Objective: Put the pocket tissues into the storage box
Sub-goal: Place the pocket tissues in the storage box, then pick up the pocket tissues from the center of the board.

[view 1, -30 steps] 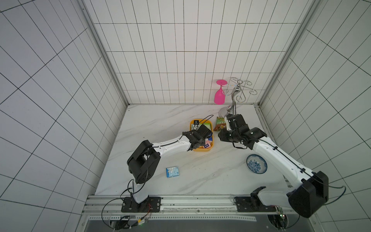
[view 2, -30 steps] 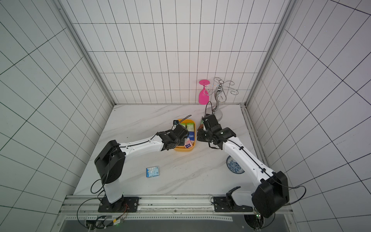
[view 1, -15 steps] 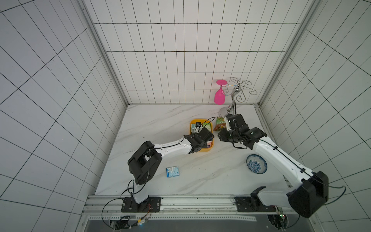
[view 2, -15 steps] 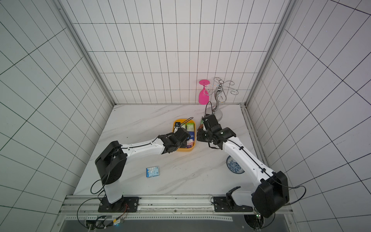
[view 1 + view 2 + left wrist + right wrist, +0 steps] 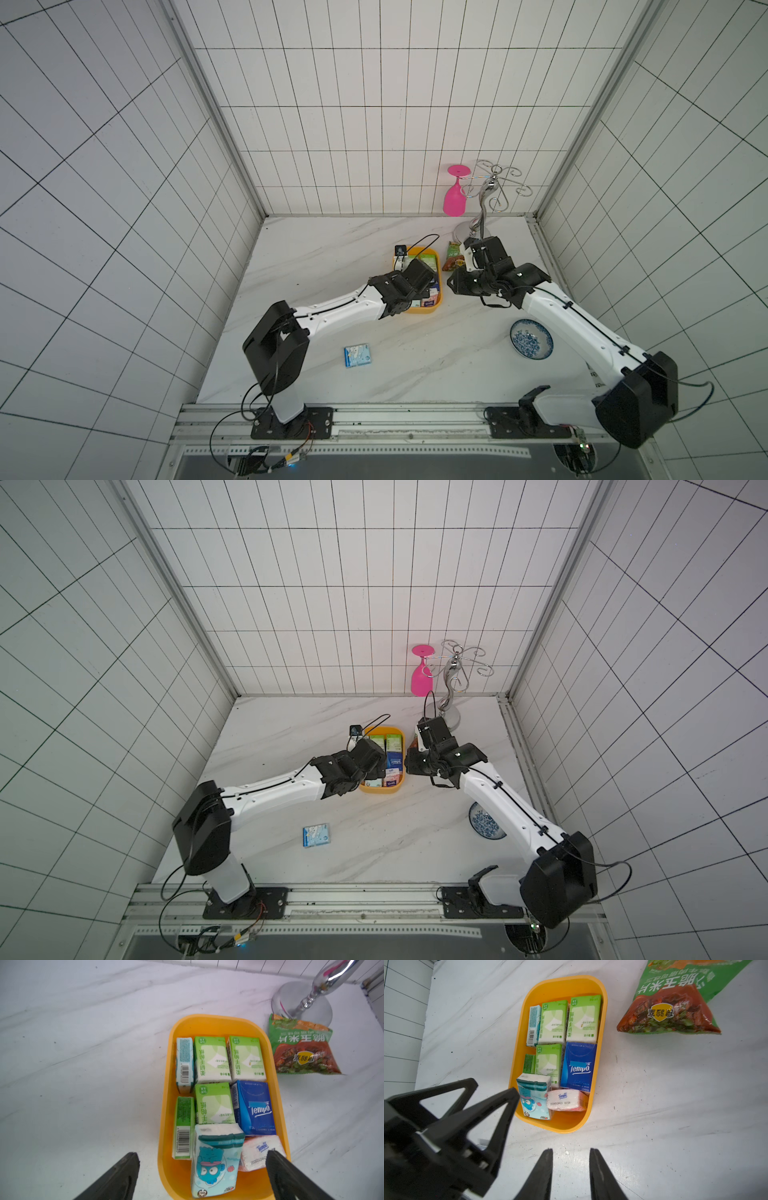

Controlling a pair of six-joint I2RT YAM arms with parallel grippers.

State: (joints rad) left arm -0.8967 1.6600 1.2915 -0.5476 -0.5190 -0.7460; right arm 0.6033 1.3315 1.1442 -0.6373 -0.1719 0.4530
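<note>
The left claw [image 5: 202, 1169] gapes wide over the near end of the yellow storage box [image 5: 218, 1020], mid-frame, gripping nothing. A teal cartoon packet [image 5: 214, 1159] lies loose inside among the pocket tissues [image 5: 212, 1059]. The right claw [image 5: 571, 1167] hangs partly open and empty above bare bench [image 5: 675, 1105]. One teal packet [image 5: 357, 355] lies alone, lower centre.

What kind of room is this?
Probably a robot test booth, not a real kitchen: bare white tiled walls, a marble-look table, and two robot arms bolted to a metal rail at its edge.
</note>
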